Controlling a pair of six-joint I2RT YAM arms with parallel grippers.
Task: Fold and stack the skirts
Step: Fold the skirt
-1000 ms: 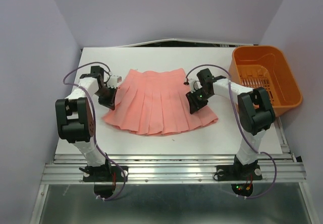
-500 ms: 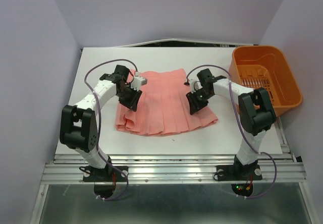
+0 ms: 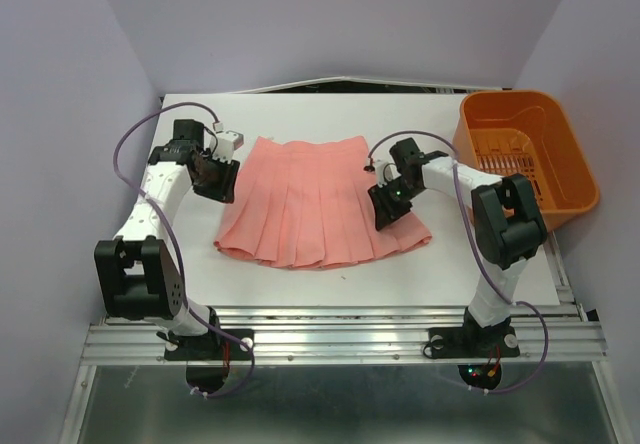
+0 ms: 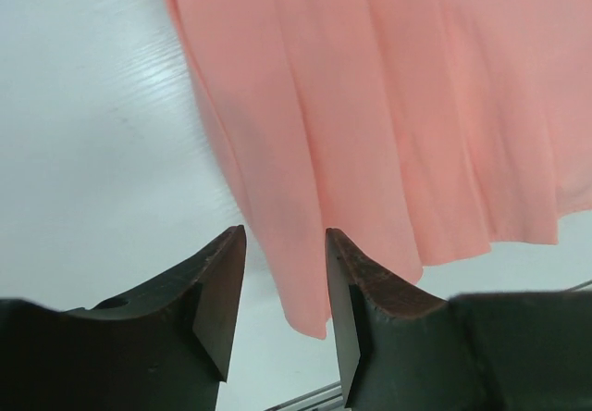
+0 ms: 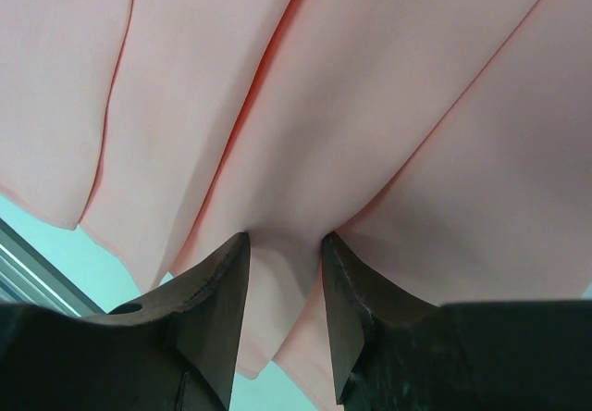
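Top external view shows the salmon-pink pleated fabric skirt (image 3: 315,204) flat, unfolded, mid white surface (image 3: 190,264). Left gripper (image 3: 222,184) hovers at ten o'clock, jaws half-parted, empty; right gripper (image 3: 385,212) sits part-open just over its right part, pinching nothing. Folding seems next: both must grip.

The skirt (image 3: 320,204) is matt pleated cloth on a smooth, faintly glossy white table (image 3: 400,274), with a shiny plastic basket (image 3: 568,144) to the skirt's right.
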